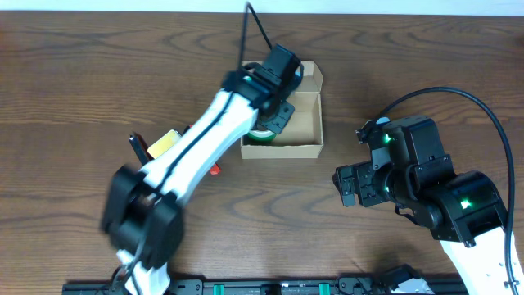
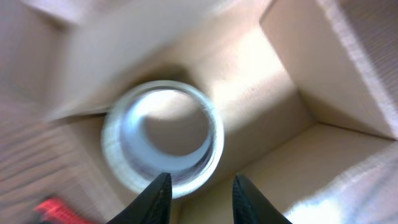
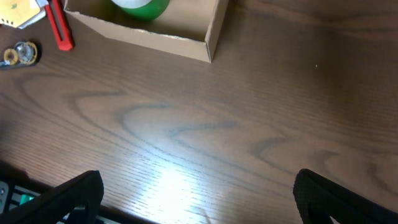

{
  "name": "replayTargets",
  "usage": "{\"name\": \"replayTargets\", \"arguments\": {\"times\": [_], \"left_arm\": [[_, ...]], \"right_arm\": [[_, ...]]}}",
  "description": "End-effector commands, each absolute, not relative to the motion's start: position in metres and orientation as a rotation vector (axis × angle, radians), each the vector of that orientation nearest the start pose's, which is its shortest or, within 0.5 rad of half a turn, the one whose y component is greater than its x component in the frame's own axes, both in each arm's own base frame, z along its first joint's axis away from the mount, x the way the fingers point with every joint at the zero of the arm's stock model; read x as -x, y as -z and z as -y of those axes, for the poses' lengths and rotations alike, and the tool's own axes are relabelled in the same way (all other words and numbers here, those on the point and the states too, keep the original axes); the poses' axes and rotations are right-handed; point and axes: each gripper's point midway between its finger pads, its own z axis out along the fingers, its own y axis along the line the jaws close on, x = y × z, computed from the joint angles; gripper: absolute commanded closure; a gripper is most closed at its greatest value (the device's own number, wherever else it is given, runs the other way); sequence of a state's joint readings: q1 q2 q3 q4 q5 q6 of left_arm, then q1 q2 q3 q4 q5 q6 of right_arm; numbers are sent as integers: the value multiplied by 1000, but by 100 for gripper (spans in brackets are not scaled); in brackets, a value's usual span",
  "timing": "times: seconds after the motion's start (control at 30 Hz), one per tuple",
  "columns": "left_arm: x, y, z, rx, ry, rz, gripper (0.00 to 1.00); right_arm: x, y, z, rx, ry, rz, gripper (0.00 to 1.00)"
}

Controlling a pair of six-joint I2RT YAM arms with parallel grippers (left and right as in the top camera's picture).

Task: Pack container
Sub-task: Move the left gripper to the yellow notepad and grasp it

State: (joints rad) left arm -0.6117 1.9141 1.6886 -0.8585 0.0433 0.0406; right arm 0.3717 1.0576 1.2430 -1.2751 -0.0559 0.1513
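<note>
- It looked to me like a robotics lab bench: a left arm [image 1: 196, 139] and a right arm [image 1: 458, 205] shared one dark wood-grain table [image 1: 82, 82].
- A black rail [image 1: 246, 288] with green lights ran along its near edge.
- A black cable [image 1: 442, 90] looped above the right arm.

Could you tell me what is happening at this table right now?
The left gripper hangs over the open cardboard container, jaws apart, above a green tape roll that lies inside it at the left end. The right gripper hovers over the table to the right of the box, jaws wide open and holding nothing. A red item lies on the table outside the box.
</note>
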Motion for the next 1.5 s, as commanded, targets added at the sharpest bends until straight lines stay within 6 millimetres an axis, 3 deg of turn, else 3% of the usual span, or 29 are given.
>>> {"name": "replayTargets", "arguments": {"times": [0.0,0.1,0.2,0.33,0.47,0.73,0.87,0.93,1.07,1.2,1.47], "left_arm": [[-391,-226,246,-730,86,-2399,68],[-387,-245,205,-575,-22,-2428,69],[-382,-250,167,-407,-45,-2498,74],[-379,-243,116,-193,-87,-2583,79],[-374,-225,82,-64,-79,-2632,81],[-363,-166,61,109,13,-2674,81],[-358,-135,55,244,25,-2689,76],[-356,-121,54,283,29,-2691,69],[-351,-99,53,356,43,-2691,30],[-344,-83,52,428,52,-2695,5],[-339,-59,50,624,100,-2648,5]], "right_arm": [[-213,-230,-96,337,-247,-2659,1],[-213,-230,-96,337,-247,-2659,1],[-213,-230,-96,337,-247,-2659,1],[-213,-230,-96,337,-247,-2659,1],[-213,-230,-96,337,-247,-2659,1],[-213,-230,-96,337,-247,-2659,1],[-213,-230,-96,337,-247,-2659,1],[-213,-230,-96,337,-247,-2659,1],[-213,-230,-96,337,-247,-2659,1],[-213,-230,-96,337,-247,-2659,1],[-213,-230,-96,337,-247,-2659,1]]}}
